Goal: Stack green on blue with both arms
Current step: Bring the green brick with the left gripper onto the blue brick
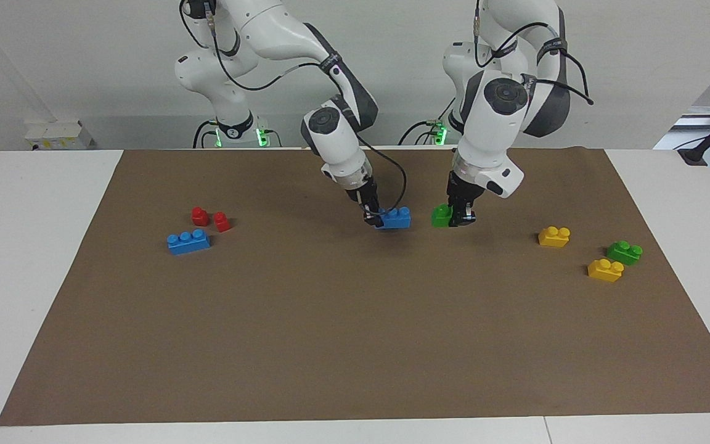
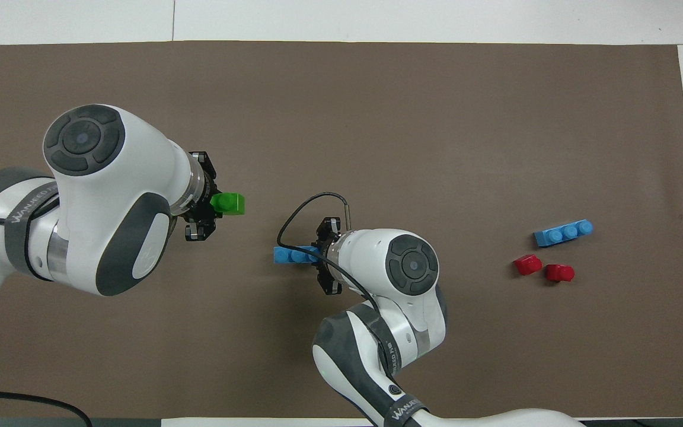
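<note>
Green brick [image 1: 440, 216] & blue brick [image 1: 395, 217] side by side, apart, mid-mat

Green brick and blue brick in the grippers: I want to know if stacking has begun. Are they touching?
Apart. The facing view shows brown mat between the green brick, held by the left gripper, and the blue brick, held by the right gripper.

L gripper [image 2: 210, 204] grips green brick [image 2: 229, 203]; R gripper [image 2: 322, 256] grips blue brick [image 2: 290, 255]; bricks apart, both over brown mat [image 2: 377, 118].
</note>
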`<state>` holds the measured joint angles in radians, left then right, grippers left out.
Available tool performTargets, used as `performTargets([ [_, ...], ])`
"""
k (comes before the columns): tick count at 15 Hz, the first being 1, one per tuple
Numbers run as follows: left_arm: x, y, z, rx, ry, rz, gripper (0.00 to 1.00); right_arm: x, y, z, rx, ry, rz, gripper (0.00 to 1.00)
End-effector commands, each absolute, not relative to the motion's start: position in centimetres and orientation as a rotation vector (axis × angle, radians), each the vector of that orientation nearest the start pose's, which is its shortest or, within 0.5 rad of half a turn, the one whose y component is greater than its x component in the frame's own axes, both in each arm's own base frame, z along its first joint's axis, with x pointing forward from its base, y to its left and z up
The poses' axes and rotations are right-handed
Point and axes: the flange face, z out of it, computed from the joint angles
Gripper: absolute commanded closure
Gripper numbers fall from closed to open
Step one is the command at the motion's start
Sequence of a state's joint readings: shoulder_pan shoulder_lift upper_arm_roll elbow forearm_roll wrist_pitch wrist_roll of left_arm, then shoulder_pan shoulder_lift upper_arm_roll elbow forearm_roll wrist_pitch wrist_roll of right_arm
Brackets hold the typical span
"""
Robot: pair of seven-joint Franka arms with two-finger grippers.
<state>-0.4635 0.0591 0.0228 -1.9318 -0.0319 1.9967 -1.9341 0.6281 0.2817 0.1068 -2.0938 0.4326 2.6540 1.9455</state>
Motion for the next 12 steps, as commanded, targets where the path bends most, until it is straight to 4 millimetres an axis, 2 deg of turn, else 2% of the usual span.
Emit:
performTargets([
  [1,48.5,-25.9,44.5,-2.319,-2.168,0.037,1.00,45.6,39.0,30.8,-1.937,2.020,0.309,1.00],
  [5,46.9,-26.4,43.6,-2.325,-2.159,0.040,1.00,45.1,38.2,29.6,-1.944,2.028,0.294,1.00],
  [9,44.1,-28.3,41.6,-2.338,-2.192,-0.021,1.00,44.8,37.7,28.4,-1.941,2.042,0.283,1.00],
  [12,43.1,-29.5,41.0,-2.324,-2.224,-0.033,1.00,44.8,37.6,27.9,-1.938,2.046,0.276,1.00],
])
